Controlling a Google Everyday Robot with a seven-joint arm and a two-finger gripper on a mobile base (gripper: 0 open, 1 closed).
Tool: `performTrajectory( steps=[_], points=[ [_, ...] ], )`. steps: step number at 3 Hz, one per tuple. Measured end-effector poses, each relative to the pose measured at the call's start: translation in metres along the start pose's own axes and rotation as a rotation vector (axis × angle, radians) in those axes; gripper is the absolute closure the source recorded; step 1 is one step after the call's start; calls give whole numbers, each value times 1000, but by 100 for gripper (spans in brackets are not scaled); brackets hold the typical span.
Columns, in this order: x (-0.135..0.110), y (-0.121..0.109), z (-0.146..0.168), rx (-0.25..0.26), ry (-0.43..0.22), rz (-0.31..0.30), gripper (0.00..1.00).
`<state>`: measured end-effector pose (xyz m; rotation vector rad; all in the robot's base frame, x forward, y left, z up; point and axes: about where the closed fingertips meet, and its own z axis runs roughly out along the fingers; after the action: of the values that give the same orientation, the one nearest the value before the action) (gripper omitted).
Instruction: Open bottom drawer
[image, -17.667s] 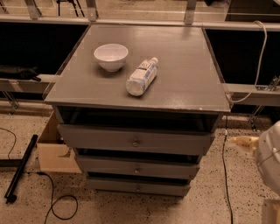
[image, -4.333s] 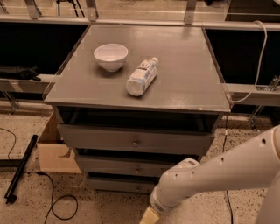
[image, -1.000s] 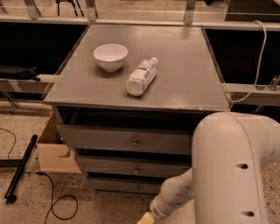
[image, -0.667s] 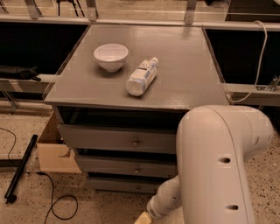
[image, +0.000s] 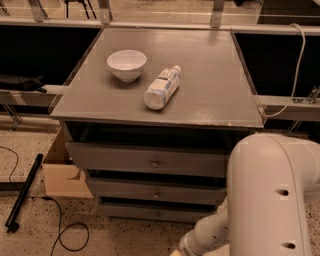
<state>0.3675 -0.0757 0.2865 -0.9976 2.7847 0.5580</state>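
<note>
Grey desk, bowl + bottle on top. Bottom drawer at 6 o'clock, shut. Arm slid toward 3 o'clock. Pincer low at frame edge, grip can't tell. No pull yet.

No writing can be read, neither on the plastic bottle nor on the gripper at the bottom edge.

A white bowl and a bottle lying on its side sit near each other on the grey cabinet. The white arm bends low at the right. The gripper is at the bottom edge, below the bottom drawer and apart from its knob.
</note>
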Motion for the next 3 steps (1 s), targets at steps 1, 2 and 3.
performTrajectory(
  steps=[1, 2, 3],
  points=[
    [2, 1, -2, -1, -8, 6, 0],
    [21, 1, -11, 13, 29, 27, 0],
    [63, 8, -39, 79, 64, 73, 0]
  ],
)
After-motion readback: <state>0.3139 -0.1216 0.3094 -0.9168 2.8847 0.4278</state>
